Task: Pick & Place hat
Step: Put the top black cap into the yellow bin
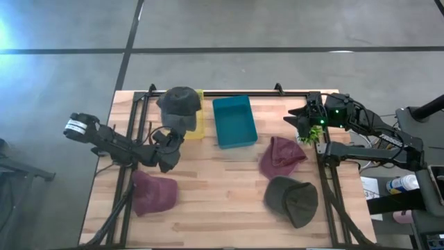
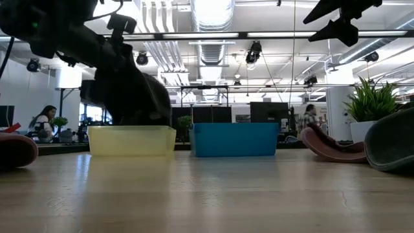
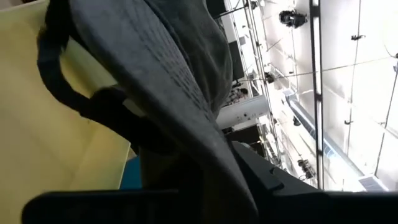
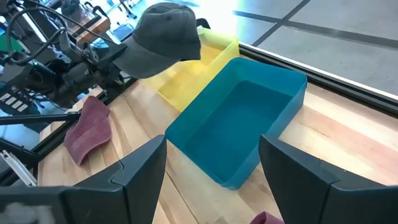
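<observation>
Step in hand, as I read it: placing a hat, w/ drop-off not yet done. Bench is pale wood planks, smooth, dark metal frame rails at both sides. Left arm reaches in from the bench's left side; its claw is pinched on the brim of the grey hat, a soft cloth cap w/ stitched brim and rounded crown, hanging over the yellow bin, seemingly clear of its floor; can't tell if it touches the rim. Next move prob. calls for lowering a bit so the crown sits inside the walls, then opening the claw and backing off w/o snagging the strap. Right arm waits at the bench's far right corner, its claw wide open, nothing in it, by a small green plant. Teal bin just beside the yellow one: rigid plastic, rectangular, plain walls, nothing visible in it; yellow bin is same shape, slightly see-through. Other hats lie loose on the bench: olive hat near right, maroon hat just behind it, another maroon hat near left, all floppy fabric, crumpled.
</observation>
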Robot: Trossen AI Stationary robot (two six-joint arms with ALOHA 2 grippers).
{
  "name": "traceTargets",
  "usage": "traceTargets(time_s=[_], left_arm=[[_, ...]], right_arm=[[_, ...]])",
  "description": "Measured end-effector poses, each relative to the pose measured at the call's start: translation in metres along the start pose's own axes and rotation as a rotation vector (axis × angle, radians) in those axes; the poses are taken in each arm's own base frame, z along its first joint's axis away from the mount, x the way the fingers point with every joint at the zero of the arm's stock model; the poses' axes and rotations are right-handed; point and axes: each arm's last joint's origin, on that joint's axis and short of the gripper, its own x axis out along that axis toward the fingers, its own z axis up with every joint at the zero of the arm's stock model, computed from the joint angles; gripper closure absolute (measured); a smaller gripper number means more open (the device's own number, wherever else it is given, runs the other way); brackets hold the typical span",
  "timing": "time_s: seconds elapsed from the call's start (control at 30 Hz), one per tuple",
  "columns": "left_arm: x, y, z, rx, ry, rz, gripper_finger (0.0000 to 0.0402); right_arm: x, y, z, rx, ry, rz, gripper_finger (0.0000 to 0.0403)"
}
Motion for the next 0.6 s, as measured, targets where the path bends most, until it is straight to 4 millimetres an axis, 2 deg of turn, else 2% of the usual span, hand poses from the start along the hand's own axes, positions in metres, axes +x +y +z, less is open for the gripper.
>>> traceTargets(time_s=[0.17,0.33,0.43,0.6], left_arm=[[-0.0015,0.0010,-0.0016,-0.038,0.057,-0.001,0.0337],[-0.0015,0.0011,-0.0012,-0.055,0.042,-0.001,0.0326],[-0.0016,0.0012,-0.0013,-0.065,0.047,-0.001,0.0303],[-0.0020,0.0023,-0.0015,-0.031,0.054,-0.001,0.0242]], right_arm=[[0.0000,0.0000,0.0000,-0.001,0.000,0.000,0.0154],[0.0001,0.0000,0.0000,-0.007,0.000,0.000,0.0154],[0.0001,0.0000,0.0000,-0.007,0.000,0.000,0.0154],[0.0001,0.0002,-0.0001,-0.006,0.004,0.007,0.0154]])
